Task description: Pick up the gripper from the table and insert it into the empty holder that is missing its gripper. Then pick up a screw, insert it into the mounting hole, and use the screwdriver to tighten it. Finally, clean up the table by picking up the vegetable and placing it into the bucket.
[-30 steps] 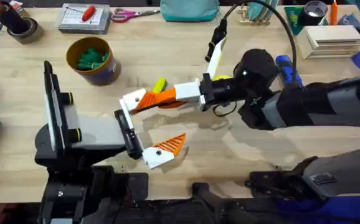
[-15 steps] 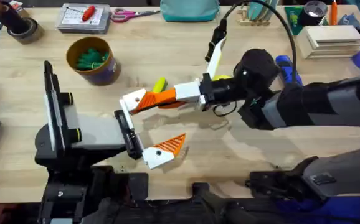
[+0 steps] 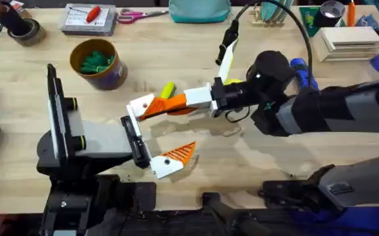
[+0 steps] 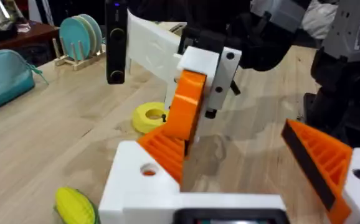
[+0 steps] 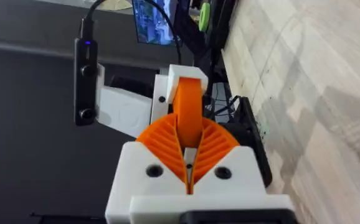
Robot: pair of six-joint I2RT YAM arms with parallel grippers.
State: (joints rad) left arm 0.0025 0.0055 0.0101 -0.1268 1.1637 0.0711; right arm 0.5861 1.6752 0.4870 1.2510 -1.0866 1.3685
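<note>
The right gripper (image 3: 165, 105) clamps the orange gripper (image 3: 151, 105) at the holder (image 3: 137, 105). The left gripper (image 3: 151, 134) stands released; the vegetable (image 3: 168, 88) lies nearby.

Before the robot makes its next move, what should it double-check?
1. Hold: the right gripper is clamped on the gripper: ok.
2. Seating: the gripper's white base is at the holder, but whether it is fully in: cannot tell.
3. Screw: the hole in the base looks empty in the left wrist view: not ok.
4. Screwdriver: on the table behind the right arm: ok.
5. Vegetable: on the table, not in the bucket: not ok.
</note>
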